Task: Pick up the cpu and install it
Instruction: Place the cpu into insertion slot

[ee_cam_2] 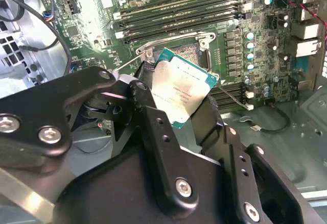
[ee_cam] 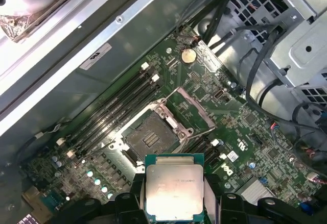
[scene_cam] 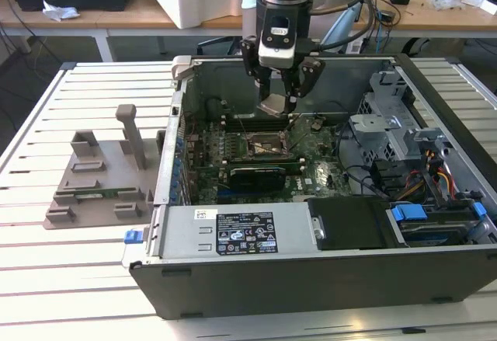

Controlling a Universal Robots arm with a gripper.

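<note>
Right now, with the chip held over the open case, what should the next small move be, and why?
Probably a small sideways shift to centre the cpu over the socket. The gripper is shut on the cpu, above the motherboard. In the first wrist view the socket looks open and bare, and it sits just off the cpu's edge rather than under it.

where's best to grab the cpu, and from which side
Grip the cpu by two opposite thin edges, coming from above its metal top. It's a flat square, so only the edges give parallel faces; the hand holds it so near the open socket.
</note>
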